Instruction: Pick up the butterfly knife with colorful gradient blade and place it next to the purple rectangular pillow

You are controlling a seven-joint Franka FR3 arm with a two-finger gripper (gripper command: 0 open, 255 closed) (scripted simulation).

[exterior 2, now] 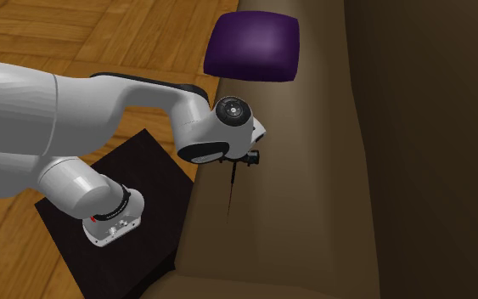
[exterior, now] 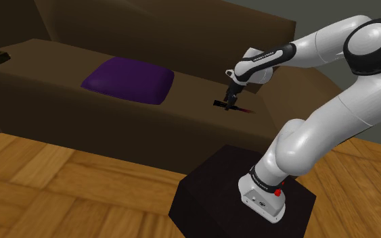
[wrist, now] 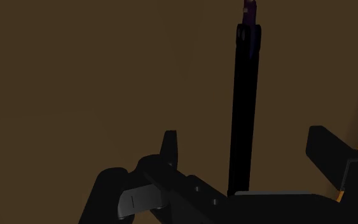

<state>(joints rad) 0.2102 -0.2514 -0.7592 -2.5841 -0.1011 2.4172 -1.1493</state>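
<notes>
Straddling the black-handled butterfly knife (wrist: 244, 95) with our black gripper (wrist: 245, 137) spread wide, we grasp nothing yet, the purple rectangular pillow (exterior: 129, 81) well apart.

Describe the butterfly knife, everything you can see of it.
The butterfly knife is long and slim: a black handle, with a bit of purple blade showing at its far end. It lies flat on the brown sofa seat, between the open fingers, which stand apart from it on both sides. The purple pillow lies well apart from it.
</notes>
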